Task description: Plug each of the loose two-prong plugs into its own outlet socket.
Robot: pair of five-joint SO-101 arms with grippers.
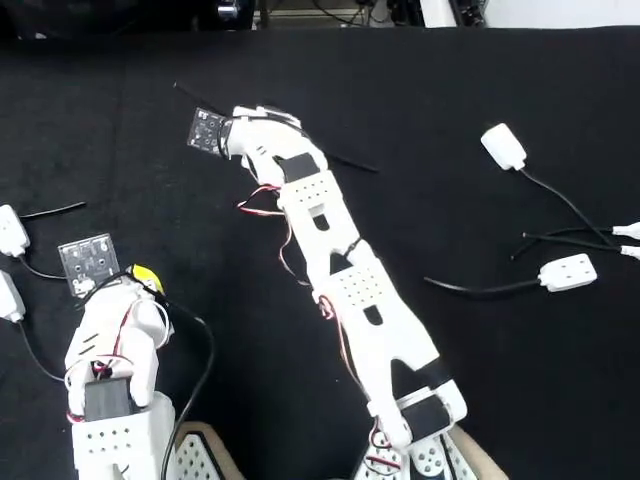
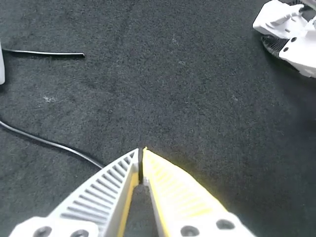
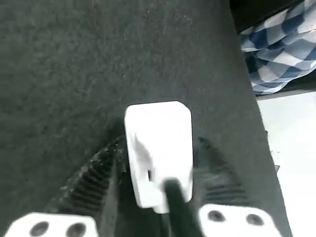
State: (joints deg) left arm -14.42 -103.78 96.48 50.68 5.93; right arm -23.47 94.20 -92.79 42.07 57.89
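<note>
My right gripper [image 3: 159,144] is opening around a white plug [image 3: 158,128], its dark fingers on either side of the body and the plug's cable running back towards the camera. From above, that gripper [image 1: 250,118] sits at the far middle-left of the black cloth, over a black cable [image 1: 345,160]. My left gripper [image 1: 146,273] rests near the front left, shut, with its white and yellow fingertips together [image 2: 142,154]; a black cable [image 2: 44,142] runs under its white finger. A white plug [image 1: 503,146] and a white outlet socket [image 1: 568,272] lie at the right.
White plug or socket bodies [image 1: 10,230] [image 1: 8,296] lie at the left edge with thin black cables. More white connector ends [image 1: 630,232] and cables are at the right edge. The other arm's gripper [image 2: 291,29] shows in the left wrist view.
</note>
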